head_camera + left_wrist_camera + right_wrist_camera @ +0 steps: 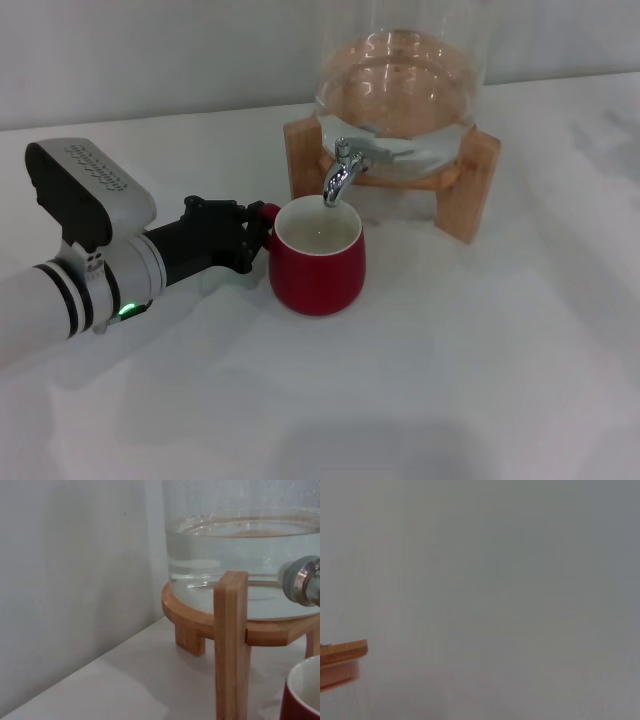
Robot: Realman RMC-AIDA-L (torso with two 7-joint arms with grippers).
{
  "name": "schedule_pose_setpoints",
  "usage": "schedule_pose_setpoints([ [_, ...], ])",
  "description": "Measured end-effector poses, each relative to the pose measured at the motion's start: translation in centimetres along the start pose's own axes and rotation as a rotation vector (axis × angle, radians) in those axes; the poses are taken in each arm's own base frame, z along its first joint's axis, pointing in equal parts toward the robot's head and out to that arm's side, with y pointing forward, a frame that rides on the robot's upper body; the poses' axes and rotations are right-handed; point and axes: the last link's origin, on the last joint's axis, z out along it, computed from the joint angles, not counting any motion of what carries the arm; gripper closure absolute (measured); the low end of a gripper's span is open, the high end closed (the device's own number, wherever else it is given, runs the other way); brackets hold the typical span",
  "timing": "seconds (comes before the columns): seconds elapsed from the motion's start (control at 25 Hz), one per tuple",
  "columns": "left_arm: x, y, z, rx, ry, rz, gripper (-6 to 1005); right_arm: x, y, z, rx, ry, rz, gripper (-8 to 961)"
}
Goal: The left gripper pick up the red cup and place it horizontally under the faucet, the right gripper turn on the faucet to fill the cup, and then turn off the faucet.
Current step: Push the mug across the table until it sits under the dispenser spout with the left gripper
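**Red cup upright under the faucet, left hand at its handle**

A white table (450, 380) runs back to a pale wall, and on it stands a wooden stand (478, 180) carrying a clear glass dispenser (400, 90) partly filled with water.

In the head view, the faucet (340, 172) juts from the front of the dispenser, its chrome spout curving down. The red cup (318, 258) stands upright on the table directly below the spout, its white inside showing; it is not lying on its side. The left hand (250, 232) reaches in from the robot's left, low over the table, its black fingers (228, 238) clenched around the cup's small red handle at the cup's left side. A green light glows on the white arm behind it. The right hand does not appear in this view.

In the left wrist view, the dispenser (240, 555) and its water line fill the upper part, with a leg of the wooden stand (231, 645) in front. The chrome base of the faucet (302, 580) shows at the edge, and a sliver of the red cup (302, 692) sits at the corner, just beside the stand's leg. The left hand's own fingers are out of frame.

In the right wrist view, there is mostly bare pale wall, with one corner of the wooden stand (342, 662) at the edge. The right hand itself is not seen.
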Motion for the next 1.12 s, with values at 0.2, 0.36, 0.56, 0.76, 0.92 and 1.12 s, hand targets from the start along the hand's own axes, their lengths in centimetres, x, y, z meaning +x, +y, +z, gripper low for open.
schedule_pose_setpoints([
  [0.2, 0.04, -0.1, -0.03, 0.006, 0.004, -0.002, 880, -0.01, 0.01, 0.02, 0.0, 0.0, 0.0, 320],
  [0.36, 0.19, -0.13, -0.05, 0.003, 0.013, 0.002, 880, 0.0, 0.0, 0.0, 0.0, 0.0, 0.0, 320],
  [0.56, 0.24, -0.16, -0.06, 0.004, 0.015, 0.007, 858, 0.04, -0.03, -0.07, 0.002, 0.001, 0.0, 320],
  [0.76, 0.25, -0.21, -0.08, 0.006, 0.016, 0.006, 830, 0.03, -0.06, -0.1, 0.003, 0.001, 0.0, 320],
  [0.92, 0.24, -0.2, -0.09, 0.006, 0.017, 0.006, 811, 0.0, -0.06, -0.06, 0.002, 0.0, 0.0, 320],
  [1.12, 0.24, -0.2, -0.1, 0.006, 0.017, 0.006, 786, -0.07, -0.07, -0.06, 0.003, -0.005, 0.003, 320],
])
